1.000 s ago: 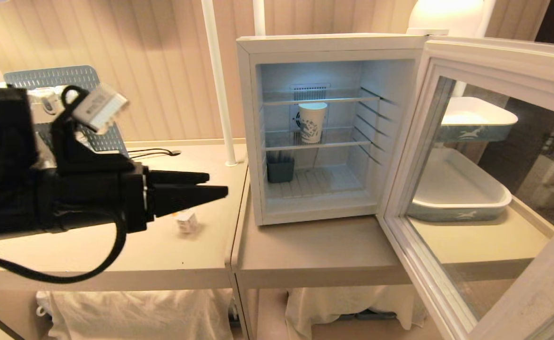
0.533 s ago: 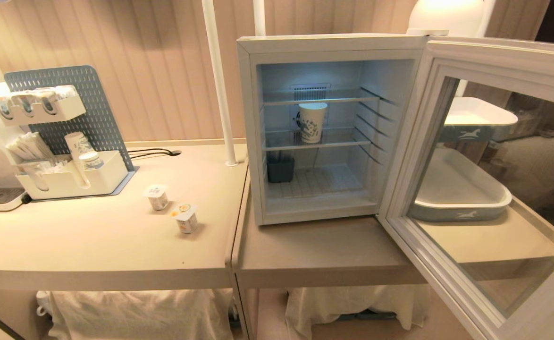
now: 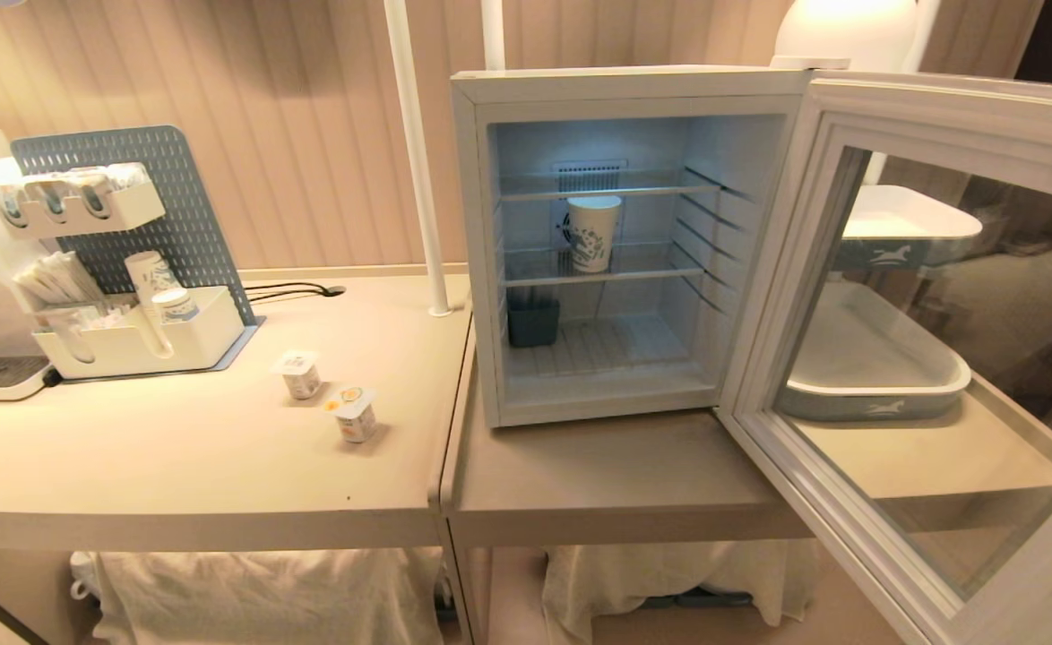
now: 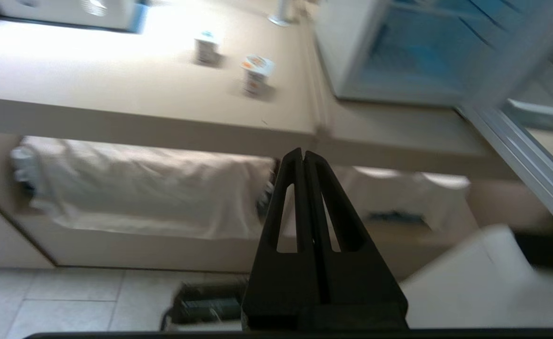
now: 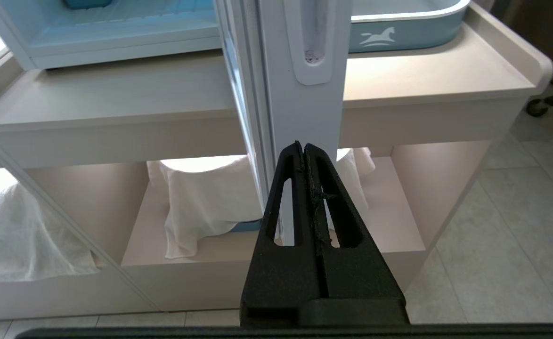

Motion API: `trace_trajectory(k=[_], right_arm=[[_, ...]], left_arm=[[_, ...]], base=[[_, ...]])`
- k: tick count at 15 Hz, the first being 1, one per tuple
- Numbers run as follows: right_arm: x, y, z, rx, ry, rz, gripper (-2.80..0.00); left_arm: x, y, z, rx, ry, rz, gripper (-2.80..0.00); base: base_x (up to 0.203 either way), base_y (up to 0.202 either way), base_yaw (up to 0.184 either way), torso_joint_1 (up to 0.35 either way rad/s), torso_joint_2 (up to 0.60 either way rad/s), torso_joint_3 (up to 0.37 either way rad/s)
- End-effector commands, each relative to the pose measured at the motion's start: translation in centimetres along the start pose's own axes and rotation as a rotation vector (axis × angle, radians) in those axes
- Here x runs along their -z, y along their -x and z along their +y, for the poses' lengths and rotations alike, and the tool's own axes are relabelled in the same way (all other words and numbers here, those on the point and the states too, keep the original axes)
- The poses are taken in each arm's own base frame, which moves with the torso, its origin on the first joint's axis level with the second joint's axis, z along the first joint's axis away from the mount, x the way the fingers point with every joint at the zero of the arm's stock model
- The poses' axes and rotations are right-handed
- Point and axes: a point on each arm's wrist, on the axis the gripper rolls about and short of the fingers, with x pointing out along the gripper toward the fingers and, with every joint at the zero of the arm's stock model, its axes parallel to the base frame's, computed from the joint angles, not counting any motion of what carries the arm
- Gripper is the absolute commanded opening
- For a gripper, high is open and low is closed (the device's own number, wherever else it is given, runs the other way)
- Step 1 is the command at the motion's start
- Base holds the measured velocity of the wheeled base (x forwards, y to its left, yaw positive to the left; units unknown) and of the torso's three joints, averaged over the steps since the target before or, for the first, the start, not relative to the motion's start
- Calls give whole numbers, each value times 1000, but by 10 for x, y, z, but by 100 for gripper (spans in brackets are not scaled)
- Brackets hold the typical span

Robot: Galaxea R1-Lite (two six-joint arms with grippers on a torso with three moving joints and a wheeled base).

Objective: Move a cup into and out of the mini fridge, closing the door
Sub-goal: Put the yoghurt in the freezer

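Cup [image 3: 592, 232] stands upright on the middle wire shelf inside the mini fridge [image 3: 472, 251] — the "into" half looks done; door [image 3: 929, 358] hangs wide open to the right. Left gripper [image 4: 304, 157] low before the tables, jaws together, empty; right gripper [image 5: 303, 149] just below the door's edge, jaws together, empty — retrieval and closing remain.
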Motion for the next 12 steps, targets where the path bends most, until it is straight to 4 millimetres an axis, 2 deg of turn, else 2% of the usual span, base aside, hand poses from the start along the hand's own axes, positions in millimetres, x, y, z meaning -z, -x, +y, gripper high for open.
trace_trajectory(k=[1,4,6,8,9,11,12], right_arm=[[0,0,0,1,0,1,-280],[0,0,0,1,0,3,-280],[0,0,0,1,0,3,-280],[0,0,0,0,0,2,-280],[0,0,0,1,0,2,-280],[0,0,0,1,0,3,-280],[0,0,0,1,0,3,-280]], left_arm=[[10,23,-7,108,-47,-26,-280],[12,27,7,240,-92,-10,-280],[41,29,14,259,-116,-11,-280],[85,26,23,259,-170,6,-280],[94,22,26,244,-157,26,-280],[92,-4,29,175,-109,12,-280],[92,-27,32,121,-99,-22,-280]], base=[[0,0,0,0,0,0],[0,0,0,0,0,0],[0,0,0,0,0,0],[0,0,0,0,0,0],[0,0,0,0,0,0],[0,0,0,0,0,0],[0,0,0,0,0,0]])
